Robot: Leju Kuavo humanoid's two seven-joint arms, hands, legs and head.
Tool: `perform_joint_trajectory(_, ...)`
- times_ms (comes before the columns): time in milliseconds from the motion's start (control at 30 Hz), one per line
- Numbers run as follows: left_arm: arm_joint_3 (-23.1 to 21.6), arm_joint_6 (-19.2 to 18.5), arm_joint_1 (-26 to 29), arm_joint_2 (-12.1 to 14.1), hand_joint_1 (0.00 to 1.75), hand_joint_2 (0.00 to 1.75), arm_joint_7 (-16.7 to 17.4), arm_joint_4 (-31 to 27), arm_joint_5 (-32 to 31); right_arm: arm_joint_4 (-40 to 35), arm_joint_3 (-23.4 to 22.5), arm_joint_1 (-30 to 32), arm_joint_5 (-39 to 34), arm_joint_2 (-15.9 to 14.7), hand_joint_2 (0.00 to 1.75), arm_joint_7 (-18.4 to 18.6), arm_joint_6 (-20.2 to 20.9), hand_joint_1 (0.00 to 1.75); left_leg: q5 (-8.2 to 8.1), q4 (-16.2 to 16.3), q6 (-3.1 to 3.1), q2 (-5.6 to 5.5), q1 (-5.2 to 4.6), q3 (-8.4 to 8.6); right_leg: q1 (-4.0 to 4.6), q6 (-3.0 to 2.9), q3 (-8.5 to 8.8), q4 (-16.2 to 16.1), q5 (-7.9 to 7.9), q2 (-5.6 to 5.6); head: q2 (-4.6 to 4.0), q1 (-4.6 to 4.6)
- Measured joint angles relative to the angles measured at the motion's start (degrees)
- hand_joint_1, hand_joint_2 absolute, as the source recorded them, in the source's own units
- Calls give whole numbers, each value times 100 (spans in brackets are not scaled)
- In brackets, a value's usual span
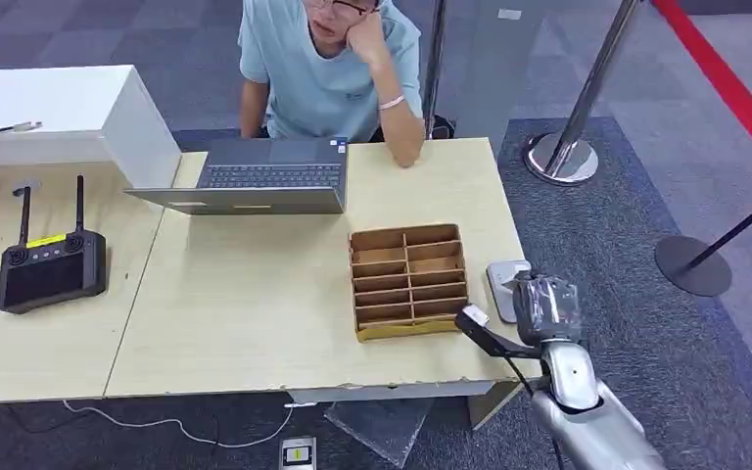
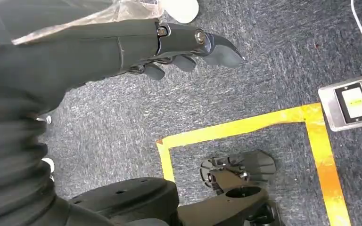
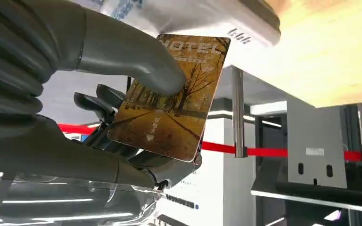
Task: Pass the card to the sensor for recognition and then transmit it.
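Observation:
My right hand (image 1: 546, 308), wrapped in clear plastic, hangs just off the table's right edge beside the grey-white sensor (image 1: 502, 279). In the right wrist view that hand (image 3: 75, 146) pinches a golden hotel card (image 3: 172, 94) with an autumn tree picture between the thumb (image 3: 136, 59) and the dark fingers behind it. The card's upper edge is close under the sensor's white body (image 3: 188, 16); I cannot tell whether they touch. My left hand (image 2: 122, 47) hangs over the grey carpet, its fingers loosely apart and holding nothing.
A cardboard divider box (image 1: 409, 279) stands on the wooden table (image 1: 255, 313), just left of the sensor. A person leans on the far edge behind a laptop (image 1: 255, 176). A black controller (image 1: 49, 264) lies at the left. Stanchion bases (image 1: 560, 157) stand on the right.

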Motion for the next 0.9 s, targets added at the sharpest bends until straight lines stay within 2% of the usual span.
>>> perform_joint_trajectory(300, -4, 2, -2, -2, 0, 175, 0, 0, -24, 432, 29, -126, -81, 216, 175, -323, -33, 175, 0, 0, 0, 1, 2, 9, 1, 0, 8, 0, 0, 0, 0, 0)
perform_joint_trajectory(900, -9, 7, 10, -17, 0, 175, 13, -2, -44, 1217, 37, -189, -79, 691, 175, -603, -70, 175, 1, 1, 1, 6, 1, 37, 0, 3, 37, -2, 4, 9, 0, -2)
